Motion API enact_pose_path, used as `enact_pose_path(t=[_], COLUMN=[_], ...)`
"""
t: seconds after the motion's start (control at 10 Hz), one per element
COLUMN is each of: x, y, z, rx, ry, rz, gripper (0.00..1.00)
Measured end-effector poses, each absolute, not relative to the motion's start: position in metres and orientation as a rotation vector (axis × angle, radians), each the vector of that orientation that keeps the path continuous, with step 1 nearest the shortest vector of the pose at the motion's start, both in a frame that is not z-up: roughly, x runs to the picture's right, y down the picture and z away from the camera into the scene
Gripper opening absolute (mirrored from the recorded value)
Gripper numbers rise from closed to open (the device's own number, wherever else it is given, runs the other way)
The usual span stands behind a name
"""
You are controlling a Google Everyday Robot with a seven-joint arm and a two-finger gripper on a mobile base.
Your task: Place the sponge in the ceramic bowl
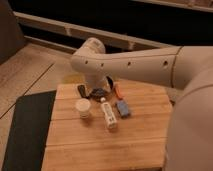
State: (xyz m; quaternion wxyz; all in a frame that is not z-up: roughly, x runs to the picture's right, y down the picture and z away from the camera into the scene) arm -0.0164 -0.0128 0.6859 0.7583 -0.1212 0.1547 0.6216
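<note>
I see the gripper (90, 91) raised at the table's (100, 147) far edge, its spread I cannot tell, the sponge (123, 109) just right of the bottle (108, 116), bare wood nearer me.

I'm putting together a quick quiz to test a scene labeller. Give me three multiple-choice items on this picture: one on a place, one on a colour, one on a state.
1. Where does the sponge lie?
A. on the floor
B. just right of the white bottle in the picture
C. on a shelf

2. What colour is the cup?
A. cream
B. red
C. green

3. What state is the sponge in?
A. lifted in the air
B. folded in half
C. lying loose on the wooden table

Answers:
1 B: the blue-grey block lies beside the bottle.
2 A: the cup is pale cream.
3 C: it lies flat on the wood, and the gripper is apart from it, near the table's far edge behind the cup.
</note>
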Motion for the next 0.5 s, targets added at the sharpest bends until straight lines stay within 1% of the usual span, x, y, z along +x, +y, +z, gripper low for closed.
enact_pose_path(t=[0.2, 0.3, 0.5], x=[0.015, 0.024, 0.018], y=[-0.036, -0.041, -0.04], z=[0.665, 0.661, 0.661], rx=[-0.185, -0.165, -0.172], ry=[0.292, 0.289, 0.282], rz=[1.394, 1.411, 1.406], gripper=[0.65, 0.65, 0.65])
